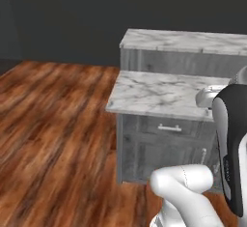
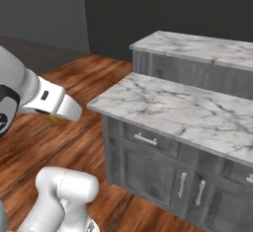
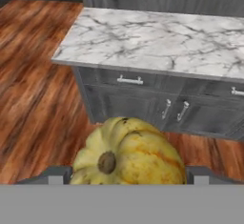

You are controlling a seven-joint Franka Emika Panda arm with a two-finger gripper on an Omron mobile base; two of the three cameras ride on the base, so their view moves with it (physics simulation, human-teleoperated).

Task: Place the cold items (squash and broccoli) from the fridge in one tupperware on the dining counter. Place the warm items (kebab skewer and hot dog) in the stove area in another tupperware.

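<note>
A yellow, ribbed squash (image 3: 128, 154) with orange streaks and a brown stem sits between my gripper's (image 3: 127, 176) two dark fingertips (image 3: 55, 174), which are shut on its sides. It hangs in the air above the wooden floor, short of the marble-topped dining counter (image 3: 157, 42). In the right base view a sliver of the squash (image 2: 58, 120) peeks out under my white forearm, left of the counter (image 2: 168, 107).
The counter has a lower marble top (image 1: 159, 93) and a raised marble tier (image 1: 188, 40) behind it. Grey drawers and cabinet doors with metal handles (image 3: 129, 80) face me. Wooden floor (image 1: 53, 124) spreads to the left, with a dark wall behind.
</note>
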